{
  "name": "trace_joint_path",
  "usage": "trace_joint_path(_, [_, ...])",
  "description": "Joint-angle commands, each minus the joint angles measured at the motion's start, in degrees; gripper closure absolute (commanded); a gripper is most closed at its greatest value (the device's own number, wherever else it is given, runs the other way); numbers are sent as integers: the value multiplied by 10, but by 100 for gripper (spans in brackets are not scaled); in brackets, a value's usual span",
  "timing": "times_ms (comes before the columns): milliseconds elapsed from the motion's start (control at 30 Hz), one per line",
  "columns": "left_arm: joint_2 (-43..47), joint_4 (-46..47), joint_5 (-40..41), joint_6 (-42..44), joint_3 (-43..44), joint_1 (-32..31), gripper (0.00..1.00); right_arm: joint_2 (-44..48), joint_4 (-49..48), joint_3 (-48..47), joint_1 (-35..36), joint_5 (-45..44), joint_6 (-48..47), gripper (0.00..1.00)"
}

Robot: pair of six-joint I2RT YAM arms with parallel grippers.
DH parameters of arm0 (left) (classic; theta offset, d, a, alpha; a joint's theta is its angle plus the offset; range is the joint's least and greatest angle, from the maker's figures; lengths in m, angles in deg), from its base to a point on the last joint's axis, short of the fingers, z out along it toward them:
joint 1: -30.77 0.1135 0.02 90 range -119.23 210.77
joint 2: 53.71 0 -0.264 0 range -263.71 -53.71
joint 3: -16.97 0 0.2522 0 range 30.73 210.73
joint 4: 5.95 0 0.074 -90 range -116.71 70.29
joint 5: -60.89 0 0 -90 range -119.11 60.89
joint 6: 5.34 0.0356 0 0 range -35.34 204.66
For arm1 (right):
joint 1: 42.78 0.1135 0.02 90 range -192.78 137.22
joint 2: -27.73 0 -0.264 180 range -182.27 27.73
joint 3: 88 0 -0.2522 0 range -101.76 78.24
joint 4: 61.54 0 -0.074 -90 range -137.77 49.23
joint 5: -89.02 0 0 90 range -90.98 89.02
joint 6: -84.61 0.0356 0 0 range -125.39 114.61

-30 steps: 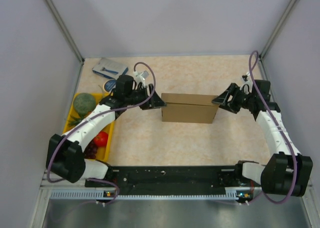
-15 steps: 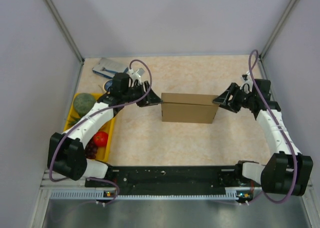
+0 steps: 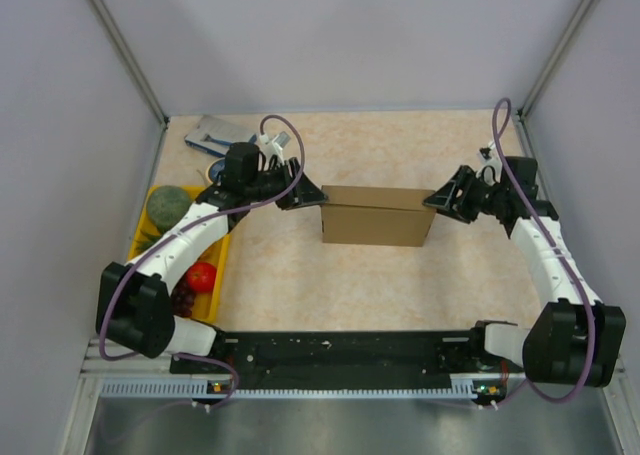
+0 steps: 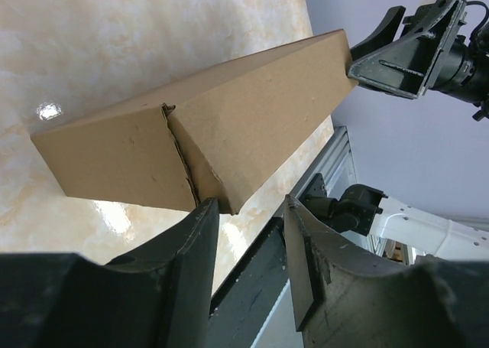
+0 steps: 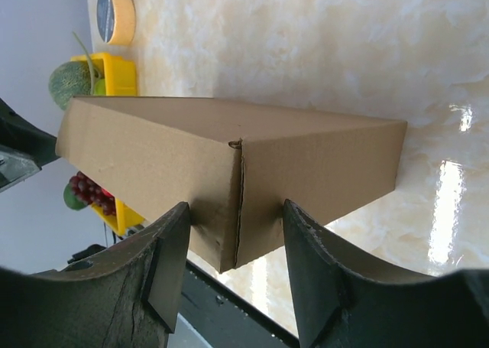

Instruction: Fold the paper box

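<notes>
The paper box [image 3: 375,215] is a closed brown cardboard carton standing mid-table. My left gripper [image 3: 308,199] is open at the box's left end. In the left wrist view its left fingertip [image 4: 200,218] is right at the lower corner of the box [image 4: 221,126], and nothing is between the jaws. My right gripper [image 3: 438,200] is open at the box's right end. In the right wrist view its fingers [image 5: 170,245] stand either side of a vertical corner edge of the box [image 5: 229,153], not closed on it. The right gripper also shows in the left wrist view [image 4: 397,53].
A yellow tray [image 3: 217,265] at the left holds a green melon [image 3: 168,205], a red tomato [image 3: 202,275] and grapes [image 3: 182,298]. A tape roll [image 3: 215,168] and a blue-grey packet [image 3: 220,132] lie at the back left. Walls enclose the table.
My left gripper drew slightly back from the box's left end, then came close again, a little farther back. The right gripper and the box have barely shifted.
</notes>
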Motion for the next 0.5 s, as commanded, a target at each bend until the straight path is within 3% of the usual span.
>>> trace_joint_path(0, [-13,32,-19,-9,24,-8,57,-5,-15,-11,16,1,-1,49])
trace_joint_path(233, [-23,38,-14,-10,9,-10,61,-7,-17,-11,23,0,3,51])
trace_joint_path(467, [-11,-7,23,33,-18,-11,72,-2,-16,-12,23,1,2,52])
